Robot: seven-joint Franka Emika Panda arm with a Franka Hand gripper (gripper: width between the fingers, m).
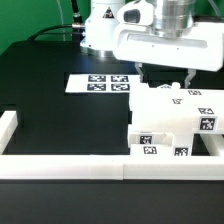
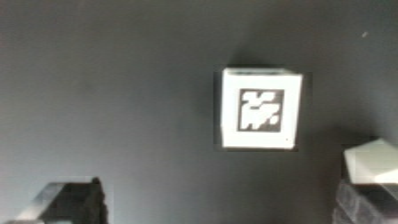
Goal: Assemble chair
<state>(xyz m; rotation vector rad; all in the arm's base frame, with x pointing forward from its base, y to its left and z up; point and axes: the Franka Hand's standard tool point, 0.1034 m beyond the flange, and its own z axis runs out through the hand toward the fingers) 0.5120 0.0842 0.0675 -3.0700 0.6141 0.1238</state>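
The chair is in separate chunky white pieces with black-and-white tags, clustered (image 1: 175,125) at the exterior view's right, against the front rail. My gripper (image 1: 165,75) hangs just above and behind this cluster. It is open and nothing is between its fingers. In the wrist view a small white chair piece (image 2: 262,110) with one tag on top lies on the black table ahead of my gripper (image 2: 217,205). The dark fingertip (image 2: 71,200) stands far from the opposite one, and neither touches that piece.
The marker board (image 1: 100,83) lies flat on the black table behind the pieces. A long low white rail (image 1: 70,165) runs along the front edge and a short rail (image 1: 8,128) stands on the exterior view's left. The robot's white base (image 1: 100,30) is at the back.
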